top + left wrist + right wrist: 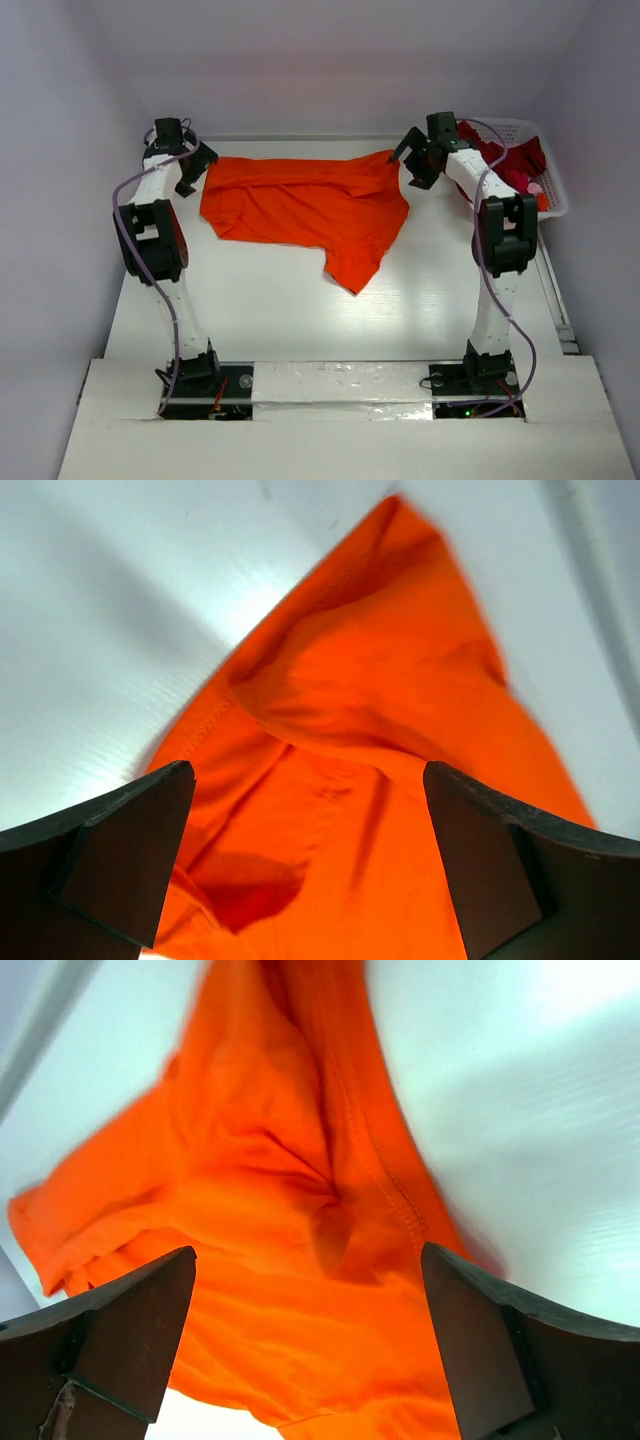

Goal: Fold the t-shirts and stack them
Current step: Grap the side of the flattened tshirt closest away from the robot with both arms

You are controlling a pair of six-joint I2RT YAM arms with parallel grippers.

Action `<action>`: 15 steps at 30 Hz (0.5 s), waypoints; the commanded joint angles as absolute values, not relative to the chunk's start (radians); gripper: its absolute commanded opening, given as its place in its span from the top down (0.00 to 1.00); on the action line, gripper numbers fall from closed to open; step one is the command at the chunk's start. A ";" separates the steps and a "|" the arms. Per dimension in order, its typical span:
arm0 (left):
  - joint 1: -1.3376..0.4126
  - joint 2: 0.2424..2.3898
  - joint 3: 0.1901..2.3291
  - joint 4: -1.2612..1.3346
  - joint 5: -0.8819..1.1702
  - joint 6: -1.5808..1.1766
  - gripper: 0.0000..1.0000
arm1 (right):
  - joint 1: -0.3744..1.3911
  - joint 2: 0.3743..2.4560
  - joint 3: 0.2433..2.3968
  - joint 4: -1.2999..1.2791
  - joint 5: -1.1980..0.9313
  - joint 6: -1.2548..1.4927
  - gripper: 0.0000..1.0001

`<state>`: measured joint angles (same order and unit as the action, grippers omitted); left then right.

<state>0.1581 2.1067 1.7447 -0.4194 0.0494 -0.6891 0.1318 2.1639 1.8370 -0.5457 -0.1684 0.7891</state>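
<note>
One orange t-shirt (305, 205) lies spread on the table (280, 310), between our two pairs of fingers.
We see the left gripper (310, 810) and right gripper (308, 1290) with fingers wide apart, holding nothing, the cloth just below them. Beyond the right fingers, dark red shirts (515, 160) are heaped in one basket (558, 195); we cannot count them.

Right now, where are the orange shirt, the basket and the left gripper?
Orange shirt (300, 205): top view, middle of the cloth.
Basket (555, 180): top view, right wall.
Left gripper (197, 168): top view, between its open fingertips.
</note>
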 commanded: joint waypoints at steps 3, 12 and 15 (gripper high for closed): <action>0.158 1.953 1.766 -0.423 0.018 -0.699 0.03 | 0.130 2.069 1.876 -0.561 -0.063 0.726 0.00; 0.140 1.778 1.548 -0.356 0.112 -0.709 0.34 | 0.219 1.936 1.778 -0.575 -0.066 0.643 0.21; 0.115 1.738 1.454 -0.356 0.133 -0.704 0.71 | 0.285 1.864 1.704 -0.572 -0.075 0.624 0.36</action>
